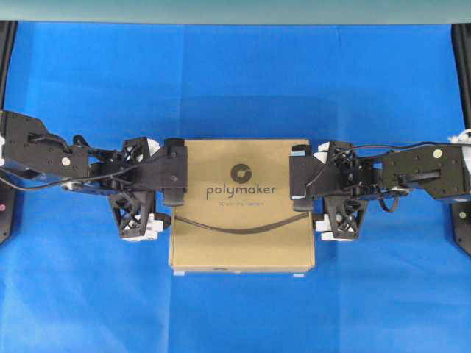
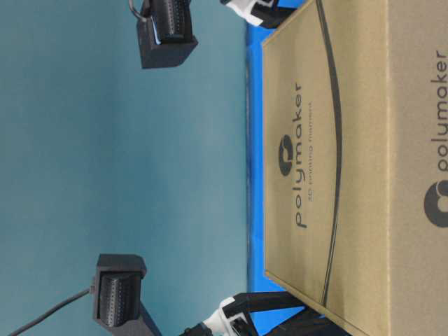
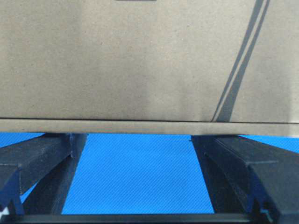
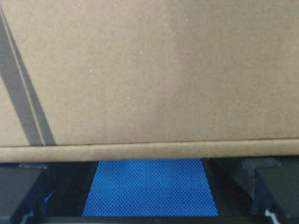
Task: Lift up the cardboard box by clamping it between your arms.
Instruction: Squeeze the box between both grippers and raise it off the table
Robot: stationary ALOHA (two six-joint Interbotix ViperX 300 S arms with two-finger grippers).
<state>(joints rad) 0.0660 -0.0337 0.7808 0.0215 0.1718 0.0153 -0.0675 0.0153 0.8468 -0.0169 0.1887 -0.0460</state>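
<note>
While the cardboard box [image 1: 243, 202] sits at the middle of the blue table cover [image 1: 235, 81], it is squeezed between 2 arms, 1 from each side. The left gripper [image 1: 174, 170] meets the box's left edge toward the far corner, and the right gripper [image 1: 299, 180] meets the right edge at about the same place. In each wrist view the fingers [image 3: 44, 156] stand spread wide, with blue cover showing between them, and their tips run under the box's edge [image 3: 140, 127]; nothing is pinched between them. The hold appears to be only the inward push of the 2 arms, so the fingers are not what grips the box.

Several things could go wrong from here. Both contacts lie on the far half of the box, so the near half is unsupported; as the arms rise, the near edge may droop and the box could pivot out. If the inward push eases on either side, the smooth cardboard may slide down the pads. If 1 arm climbs faster than the other, the box tilts left or right and may slip free. Too hard a squeeze could buckle the walls. Whether the box has already left the cover I cannot tell.
</note>
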